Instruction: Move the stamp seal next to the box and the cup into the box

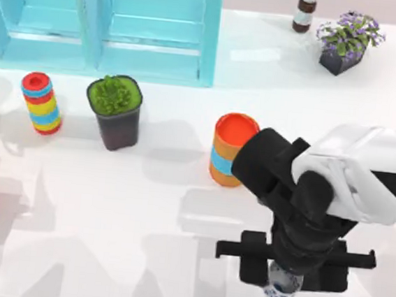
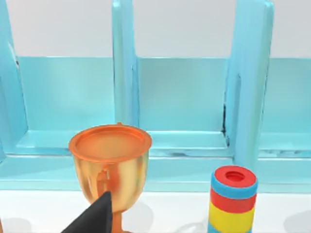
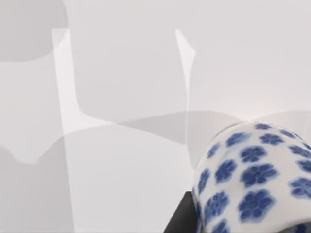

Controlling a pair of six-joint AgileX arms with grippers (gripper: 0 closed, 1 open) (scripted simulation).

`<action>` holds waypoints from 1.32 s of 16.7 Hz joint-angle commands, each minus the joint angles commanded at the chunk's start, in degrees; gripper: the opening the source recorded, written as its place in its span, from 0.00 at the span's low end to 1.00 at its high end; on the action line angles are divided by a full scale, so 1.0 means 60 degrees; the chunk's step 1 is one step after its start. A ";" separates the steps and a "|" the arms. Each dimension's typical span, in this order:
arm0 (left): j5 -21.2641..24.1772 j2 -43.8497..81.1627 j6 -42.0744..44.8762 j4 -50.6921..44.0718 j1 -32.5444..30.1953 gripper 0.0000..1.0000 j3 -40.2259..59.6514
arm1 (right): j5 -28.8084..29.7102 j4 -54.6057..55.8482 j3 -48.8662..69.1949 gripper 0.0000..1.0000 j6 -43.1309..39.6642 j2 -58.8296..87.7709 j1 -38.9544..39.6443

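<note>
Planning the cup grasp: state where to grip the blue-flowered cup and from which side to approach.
Grip the cup across its rounded body, just below the widest bulge, coming straight down from above. Its curved, smooth sides would likely slip from a pinch higher up, and it sits on open table near the front edge, directly under the right end effector, so a vertical approach looks clearest. The orange cylinder stands well behind.

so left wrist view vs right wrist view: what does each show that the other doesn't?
Left wrist alone: an orange-gold goblet, a red, yellow and blue striped cylinder and the turquoise wooden box with its upright dividers behind them, plus a dark tip of the left gripper low in the picture. Right wrist alone: the small white porcelain cup with blue flower pattern, very close, with a dark part of the right gripper beside it. Shared: the white table.
</note>
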 joint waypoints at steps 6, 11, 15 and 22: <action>0.0000 0.0000 0.0000 0.0000 0.0000 1.00 0.0000 | 0.0000 0.0000 0.0000 0.00 0.0000 0.0000 0.0000; 0.0000 0.0000 0.0000 0.0000 0.0000 1.00 0.0000 | -0.0002 0.0000 0.0002 0.00 0.0013 -0.0011 -0.0011; 0.0000 0.0000 0.0000 0.0000 0.0000 1.00 0.0000 | -0.0003 -0.0703 0.0102 0.00 -0.0545 -0.0662 -0.0558; 0.0000 0.0000 0.0000 0.0000 0.0000 1.00 0.0000 | -0.0006 -0.3631 0.0450 0.00 -0.2634 -0.3168 -0.2605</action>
